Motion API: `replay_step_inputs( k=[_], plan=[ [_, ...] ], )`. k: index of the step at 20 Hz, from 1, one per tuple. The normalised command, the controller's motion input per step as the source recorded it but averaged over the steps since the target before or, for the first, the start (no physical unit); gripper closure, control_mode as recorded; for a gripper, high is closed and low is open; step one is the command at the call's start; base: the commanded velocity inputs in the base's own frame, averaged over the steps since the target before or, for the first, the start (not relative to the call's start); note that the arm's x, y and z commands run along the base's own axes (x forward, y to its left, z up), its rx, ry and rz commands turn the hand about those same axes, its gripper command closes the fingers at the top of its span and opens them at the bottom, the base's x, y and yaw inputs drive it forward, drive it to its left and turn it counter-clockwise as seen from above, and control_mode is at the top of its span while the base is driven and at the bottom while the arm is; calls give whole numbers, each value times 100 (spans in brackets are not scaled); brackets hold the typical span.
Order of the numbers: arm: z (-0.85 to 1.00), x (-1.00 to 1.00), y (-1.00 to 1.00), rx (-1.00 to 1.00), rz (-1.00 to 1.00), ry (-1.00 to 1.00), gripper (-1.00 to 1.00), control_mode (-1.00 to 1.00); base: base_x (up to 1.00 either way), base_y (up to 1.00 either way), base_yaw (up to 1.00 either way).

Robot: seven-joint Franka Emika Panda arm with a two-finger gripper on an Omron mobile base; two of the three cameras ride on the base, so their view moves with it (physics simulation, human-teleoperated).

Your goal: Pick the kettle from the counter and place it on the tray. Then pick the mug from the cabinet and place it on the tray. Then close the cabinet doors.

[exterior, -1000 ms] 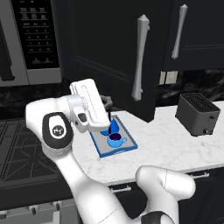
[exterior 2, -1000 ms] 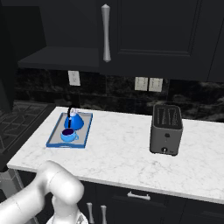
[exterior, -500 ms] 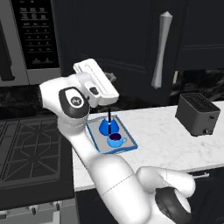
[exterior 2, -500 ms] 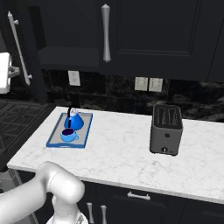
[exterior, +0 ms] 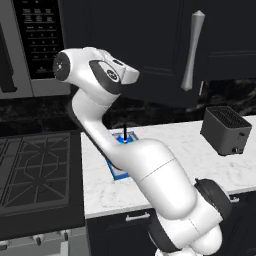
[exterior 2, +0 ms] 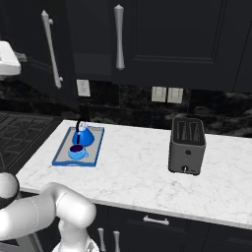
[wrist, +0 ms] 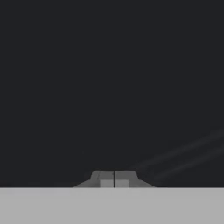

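Kettle (exterior 2: 83, 135) and mug (exterior 2: 77, 151) sit on tray (exterior 2: 96, 143); arm has risen, end effector (wrist: 113, 178) pinched shut, empty, facing door (exterior 2: 42, 54).

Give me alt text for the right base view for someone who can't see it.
A blue-rimmed tray on a white marble counter holds a blue cone-shaped kettle and a squat blue mug. A dark toaster stands further right. Above, black cabinet doors with silver bar handles; the left one is swung partly open.
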Motion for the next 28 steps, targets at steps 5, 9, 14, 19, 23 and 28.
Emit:
replay_step_inputs(
  k=[5,9,14,19,23,28],
  plan=[
    [5,57,-58,-5,50,12,100,-100,0,0,0],
    [-38,58,-78,-20,33,12,100,-100,0,0,0],
    [-51,91,-94,-16,11,14,100,-100,0,0,0],
    [-34,100,-68,-5,9,9,100,-100,0,0,0],
    [-64,100,-29,-15,2,1,100,-100,0,0,0],
    [-54,94,-32,-6,3,0,100,-100,0,0,0]
  ],
)
